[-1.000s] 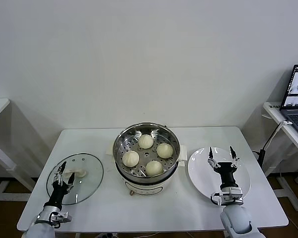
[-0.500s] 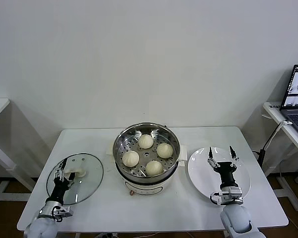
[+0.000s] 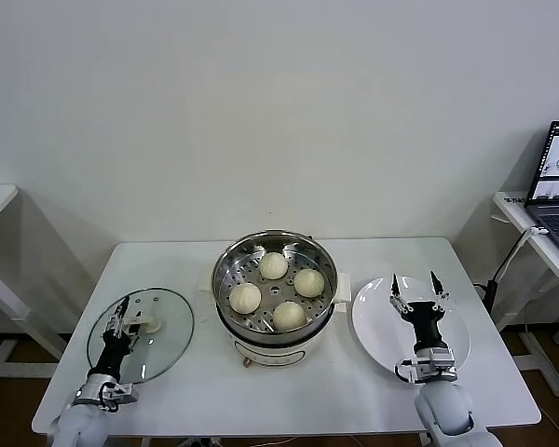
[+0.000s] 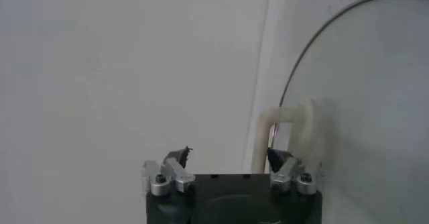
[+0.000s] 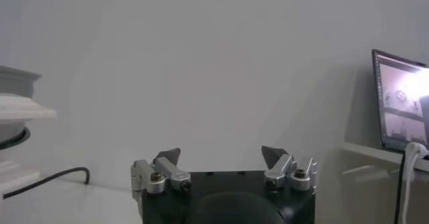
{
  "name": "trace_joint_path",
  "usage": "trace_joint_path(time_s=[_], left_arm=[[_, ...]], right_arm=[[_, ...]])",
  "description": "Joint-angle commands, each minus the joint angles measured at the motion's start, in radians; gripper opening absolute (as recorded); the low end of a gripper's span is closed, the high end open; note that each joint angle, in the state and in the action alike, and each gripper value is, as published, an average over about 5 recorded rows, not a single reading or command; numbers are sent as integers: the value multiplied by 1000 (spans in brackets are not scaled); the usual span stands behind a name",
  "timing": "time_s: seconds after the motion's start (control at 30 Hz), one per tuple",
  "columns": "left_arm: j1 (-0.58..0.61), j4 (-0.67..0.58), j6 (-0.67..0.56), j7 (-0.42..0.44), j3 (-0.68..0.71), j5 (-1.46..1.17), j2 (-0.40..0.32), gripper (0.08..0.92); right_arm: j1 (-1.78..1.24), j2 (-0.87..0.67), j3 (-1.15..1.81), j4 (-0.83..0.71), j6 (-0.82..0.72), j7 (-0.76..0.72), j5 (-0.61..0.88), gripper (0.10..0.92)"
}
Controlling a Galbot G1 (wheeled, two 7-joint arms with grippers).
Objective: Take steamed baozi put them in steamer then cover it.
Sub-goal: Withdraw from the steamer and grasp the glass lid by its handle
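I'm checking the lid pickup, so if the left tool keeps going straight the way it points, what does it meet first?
Most likely the cream-white handle of the round glass lid, lying flat on the white table. The left tool sits over the lid, aimed at that handle; depth is unclear.

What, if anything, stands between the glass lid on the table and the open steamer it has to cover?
Nothing visible. The glass lid lies flat on the table to the steamer's left, bare tabletop between them. The left gripper is at the lid's handle; the right gripper hangs over the plate.
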Motion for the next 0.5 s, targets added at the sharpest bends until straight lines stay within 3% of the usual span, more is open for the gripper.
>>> trace_joint_path(time_s=[0.03, 0.5], left_arm=[[-8, 16, -3, 6, 1, 2, 2, 611], [-6, 3, -6, 6, -8, 4, 0, 221]], right_arm=[[6, -5, 0, -1, 0, 2, 0, 823], [18, -17, -9, -6, 3, 3, 0, 823]])
